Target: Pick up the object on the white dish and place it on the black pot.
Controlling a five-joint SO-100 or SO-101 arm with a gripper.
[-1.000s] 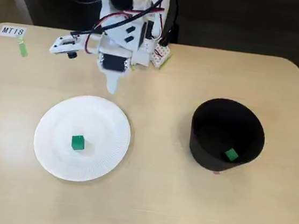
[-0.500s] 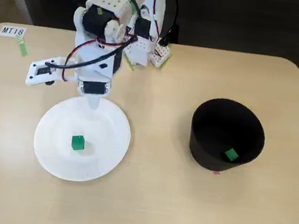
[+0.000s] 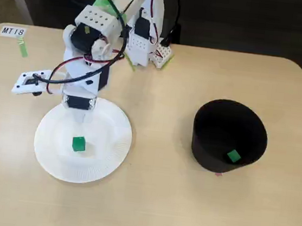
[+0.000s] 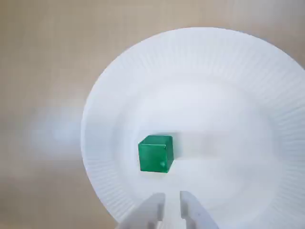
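Observation:
A tiny green cube (image 3: 78,144) lies on the round white paper plate (image 3: 115,151), left of centre on the table in the fixed view. The wrist view shows the cube (image 4: 156,153) near the middle of the plate (image 4: 267,71). My gripper (image 3: 82,120) hangs over the plate's far part, just behind the cube and not touching it. In the wrist view my gripper (image 4: 171,204) enters from the bottom edge, empty, its jaws almost together with a thin gap. The black pot (image 3: 202,146) stands at the right, with a second green cube (image 3: 234,156) inside.
The arm's base (image 3: 143,41) stands at the table's far edge. A label reading MT18 (image 3: 13,31) and a strip of green tape (image 3: 23,49) lie at the far left. Bare tabletop (image 3: 161,147) separates plate and pot.

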